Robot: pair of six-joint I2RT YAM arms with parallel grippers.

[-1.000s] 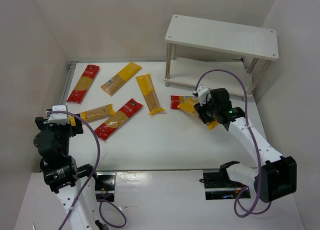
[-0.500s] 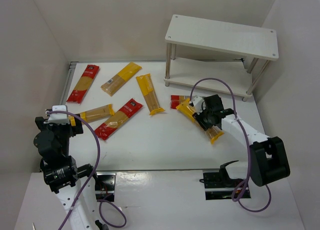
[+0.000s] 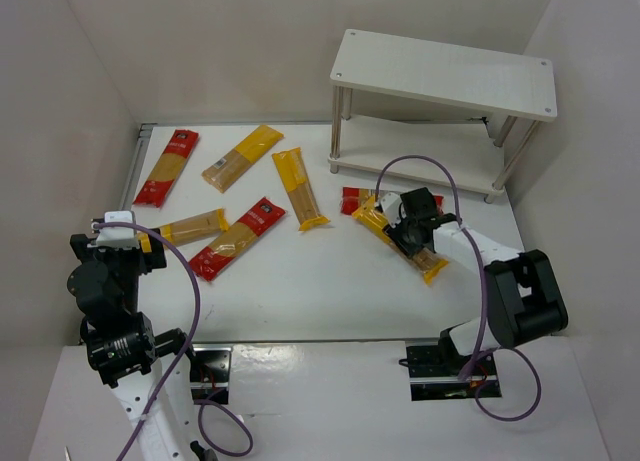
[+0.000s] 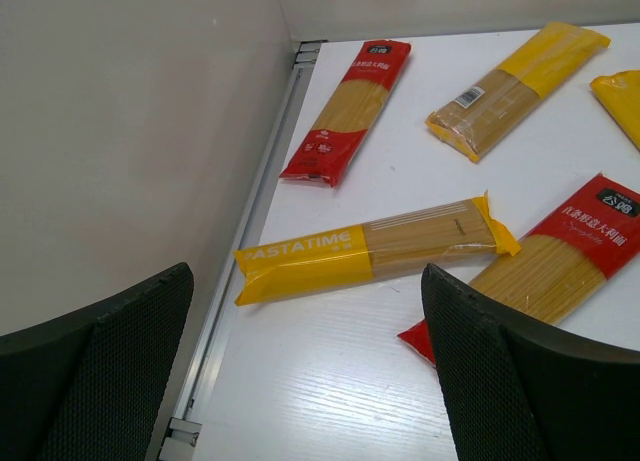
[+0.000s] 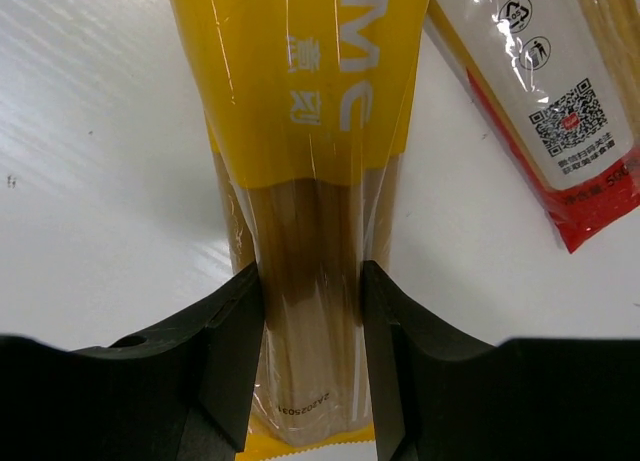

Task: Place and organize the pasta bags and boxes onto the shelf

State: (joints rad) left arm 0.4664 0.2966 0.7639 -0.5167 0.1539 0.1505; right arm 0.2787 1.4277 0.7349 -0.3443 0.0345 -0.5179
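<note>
My right gripper (image 3: pixel 410 238) (image 5: pixel 312 321) is shut on a yellow pasta pack (image 3: pixel 434 266) (image 5: pixel 300 101), both fingers pressing its clear window part. That pack lies slantwise on the table in front of the shelf (image 3: pixel 445 76), a white two-tier rack at the back right. A red pack (image 3: pixel 349 198) (image 5: pixel 545 101) lies beside and partly under its far end. Several more packs lie to the left: red (image 3: pixel 167 166), yellow (image 3: pixel 243 157), yellow (image 3: pixel 300 188), red (image 3: pixel 238 238) and yellow (image 3: pixel 190 226) (image 4: pixel 370 251). My left gripper (image 4: pixel 310 381) hangs open near the left wall, holding nothing.
White walls close in the table on the left, back and right. A metal rail (image 4: pixel 250 241) runs along the table's left edge. A purple cable (image 3: pixel 420 163) loops above the right arm. Both shelf boards (image 3: pixel 420 141) carry nothing.
The right arm has come down, bringing its gripper slightly nearer with the yellow pack. The pack has been lowered onto the table, turning slightly. The left arm has not moved.
</note>
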